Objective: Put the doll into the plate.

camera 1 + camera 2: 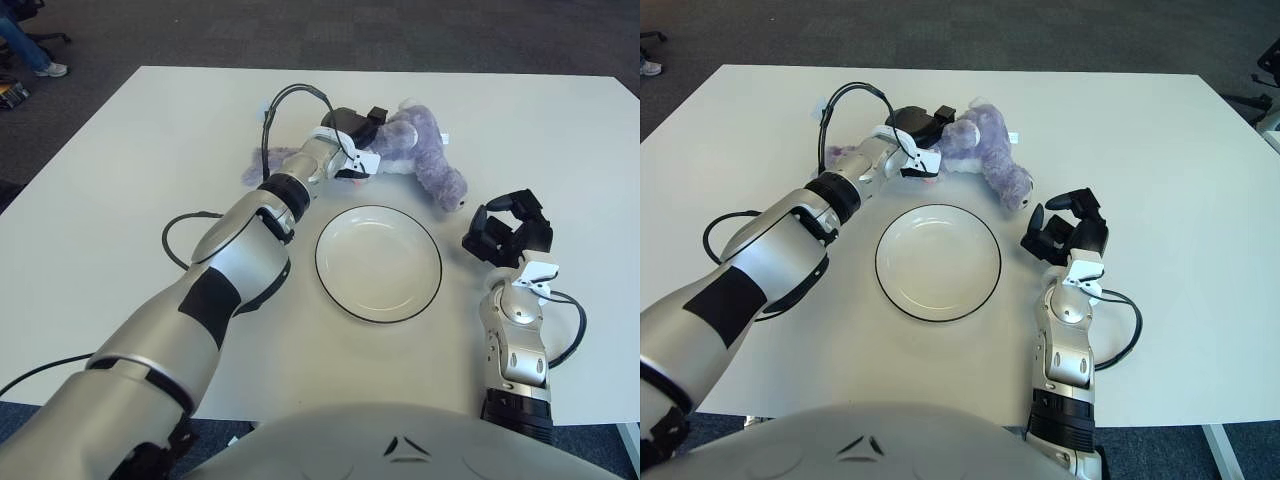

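A purple plush doll [422, 152] lies on the white table beyond the plate. My left hand [358, 132] is stretched out to it, fingers curled around the doll's near side by its head. The white plate [378, 262] with a dark rim sits mid-table, bare, just in front of the doll. My right hand [507, 230] shows to the right of the plate, near the doll's lower end, fingers curled and holding nothing.
The white table [120, 180] fills the view, with dark carpet past its far edge. Black cables [575, 320] loop by my left arm [180, 225] and by my right wrist. A person's leg [25, 45] shows at the far left.
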